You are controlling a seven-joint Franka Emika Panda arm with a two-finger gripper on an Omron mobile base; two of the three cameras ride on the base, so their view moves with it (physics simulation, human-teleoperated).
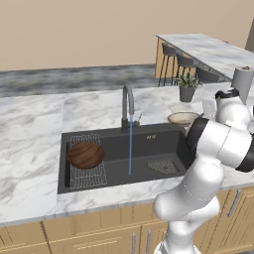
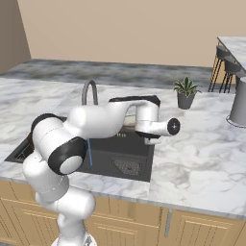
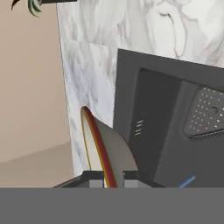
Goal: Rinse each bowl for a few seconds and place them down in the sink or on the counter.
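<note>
While water is running in a thin blue stream [image 1: 130, 144] from the grey tap [image 1: 127, 101], the left base view is showing the dark wooden bowl [image 1: 85, 154] lying on the wire rack [image 1: 87, 168] at the left end of the black sink [image 1: 163, 141]. Over on the right, the tan bowl [image 1: 182, 118] is held in the air over the right part of the sink, and the arm's elbow is covering its near side, so the gripper itself is hidden here. A potted plant [image 1: 187, 87] is standing behind it.

Switching to the right base view, the forearm is stretching across the basin and the wrist is hanging over the sink's right edge, blocking the bowl; the mesh strainer [image 2: 128, 166] is lying below.

Now the hand view: the gripper [image 3: 107, 180] is closed on the tan bowl's rim, both finger tips [image 3: 130, 177] pressing either side of it, the bowl held up edge-on, clear of the counter and the sink.
</note>
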